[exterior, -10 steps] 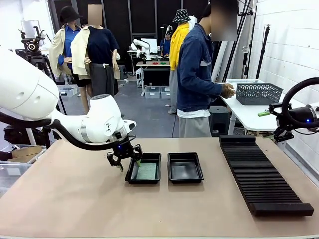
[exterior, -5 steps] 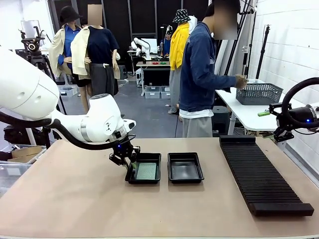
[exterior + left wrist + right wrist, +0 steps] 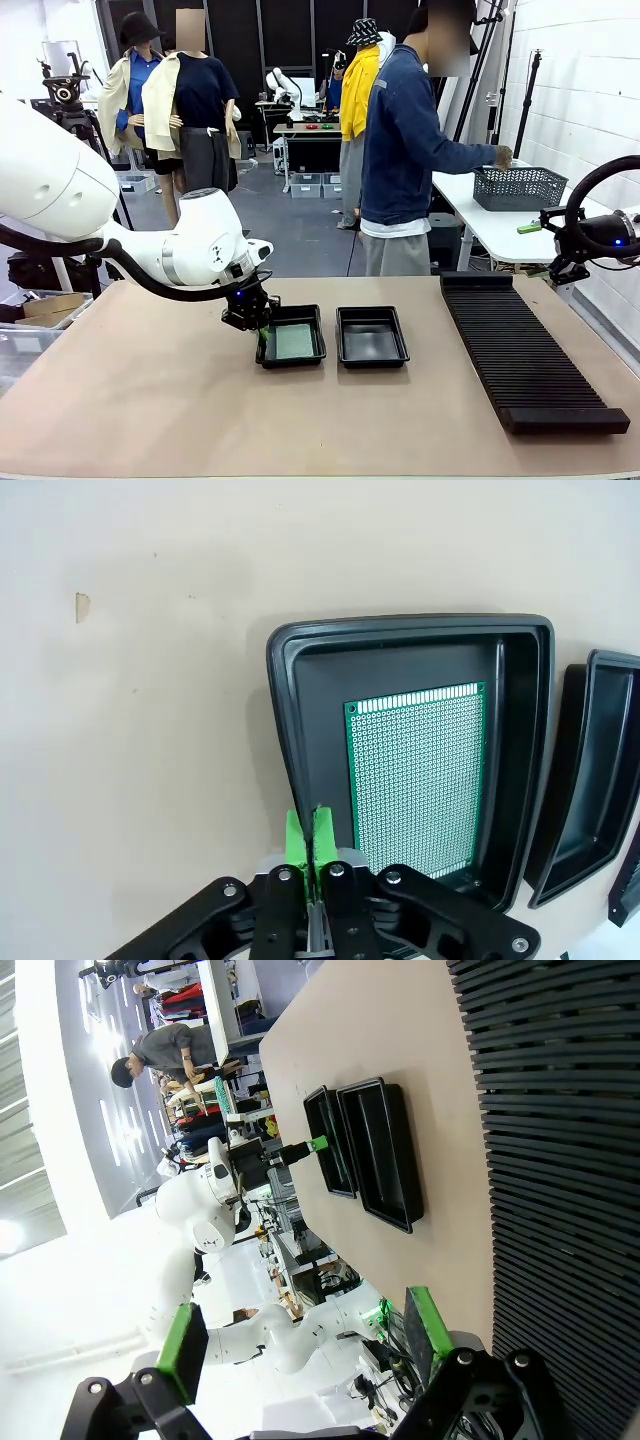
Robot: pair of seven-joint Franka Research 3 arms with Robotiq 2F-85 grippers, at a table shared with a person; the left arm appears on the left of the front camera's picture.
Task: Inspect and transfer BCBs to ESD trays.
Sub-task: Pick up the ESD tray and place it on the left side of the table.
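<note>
One green BCB (image 3: 294,341) lies flat on the floor of the left ESD tray (image 3: 263,352). The right ESD tray (image 3: 372,357) beside it holds nothing. My left gripper (image 3: 256,320) is shut, its green pads pressed together, with the tips at that tray's left rim. In the left wrist view the shut fingertips (image 3: 308,840) sit right by the rim (image 3: 283,720), with the BCB (image 3: 418,770) just beyond and the other tray (image 3: 590,780) at the edge. My right gripper (image 3: 305,1338) hangs open and empty over the table's right side, far from both trays (image 3: 385,1155).
A long black ribbed rack (image 3: 520,345) takes up the table's right part. The person (image 3: 405,150) stands at the far side, turned away, with a hand at a grey basket (image 3: 518,186) on a white side table. My right arm (image 3: 600,232) hovers at the right edge.
My left gripper has closed at the left tray's rim, and the tray has slid slightly right. The person has reached over to the grey basket.
</note>
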